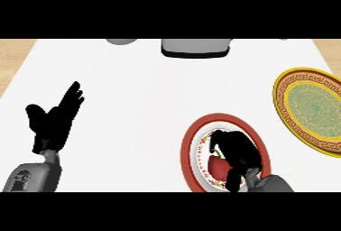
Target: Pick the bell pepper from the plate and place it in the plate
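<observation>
A red bell pepper (217, 167) lies on the red-rimmed plate (193, 135) at the lower right of the counter. My right hand (238, 151) is over that plate with its fingers curled down onto the pepper, hiding part of it. A second plate (293, 85), yellow-rimmed with a green centre, lies at the far right edge. At the left my left hand (57, 119) rests open with its fingers straight and pointing up, away from both plates.
A grey appliance (196, 47) stands at the back middle of the white counter, and a grey round object (122, 41) shows at the back left. Wooden floor shows past the counter's left and right edges.
</observation>
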